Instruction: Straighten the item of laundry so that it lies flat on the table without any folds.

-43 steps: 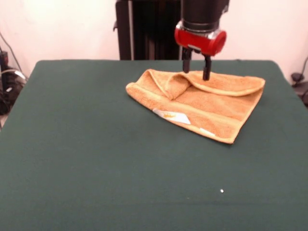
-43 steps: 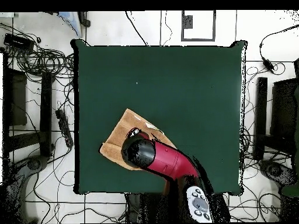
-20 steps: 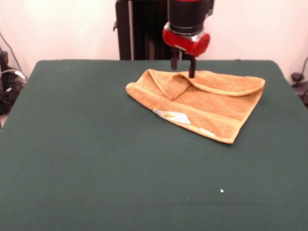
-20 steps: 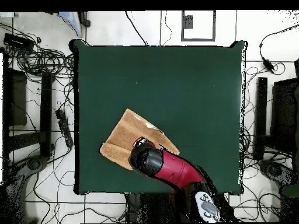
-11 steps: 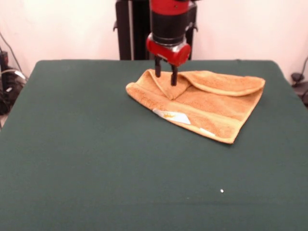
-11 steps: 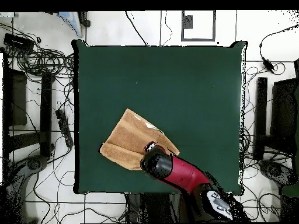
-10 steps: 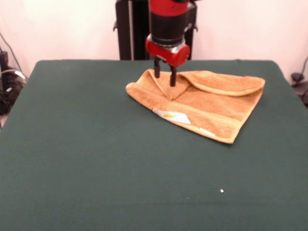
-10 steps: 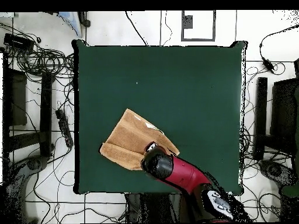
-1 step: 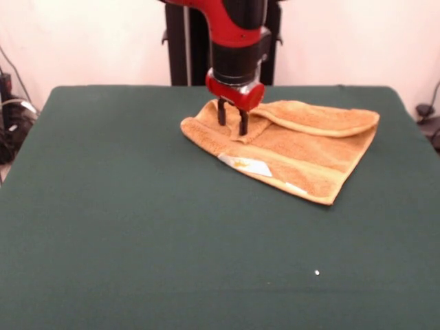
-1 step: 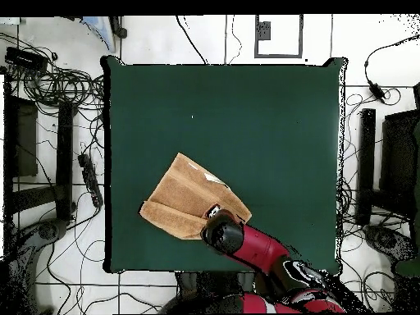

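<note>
Fingers point(image 9: 243, 124) stand narrowly apart, tips down on the small folded flap near the towel point(image 9: 289, 148)'s left corner, seemingly astride it to pinch and peel it back. Whether cloth lies between them I cannot tell. The towel lies on the table point(image 9: 137, 227), toward its far edge.

From overhead, the arm point(image 10: 246, 242) hides the towel point(image 10: 184, 193)'s nearest corner.

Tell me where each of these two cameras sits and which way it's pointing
Front view: sits across the table facing the robot, looking over the green cloth at the folded towel; the red arm drops in from above, open gripper down at the towel.
Overhead view: hangs above, looking straight down at the table; the arm enters from the bottom edge.
Both show the towel, the table and the arm, turned half round against each other.
</note>
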Motion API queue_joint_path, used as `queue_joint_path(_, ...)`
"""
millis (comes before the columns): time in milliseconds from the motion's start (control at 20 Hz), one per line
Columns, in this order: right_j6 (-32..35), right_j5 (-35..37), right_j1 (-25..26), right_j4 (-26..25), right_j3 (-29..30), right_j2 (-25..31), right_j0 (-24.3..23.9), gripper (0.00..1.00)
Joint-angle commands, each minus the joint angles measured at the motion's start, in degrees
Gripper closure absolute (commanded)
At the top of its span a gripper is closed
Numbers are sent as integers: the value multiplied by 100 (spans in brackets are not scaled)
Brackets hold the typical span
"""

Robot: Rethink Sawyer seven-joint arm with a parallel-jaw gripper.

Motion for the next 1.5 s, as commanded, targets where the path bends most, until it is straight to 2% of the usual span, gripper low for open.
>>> queue_joint_path(50, 901, -289, 418, -66, 42, 902, 67, 0)
queue_joint_path(500, 1325, -332, 165, 131, 543, 1249, 124, 0)
queue_joint_path(750, 1318, -181, 60, 212, 634, 1333, 129, 0)
queue_joint_path(850, 1393, -326, 67, 230, 656, 1331, 166, 0)
queue_joint_path(900, 1425, -410, 56, 265, 646, 1250, 258, 100)
queue_joint_path(1000, 1459, -548, 55, 237, 652, 1234, 281, 100)
queue_joint_path(1100, 1330, -312, 33, 246, 608, 1225, 281, 100)
queue_joint_path(1500, 1416, -324, 24, 332, 655, 1311, 232, 100)
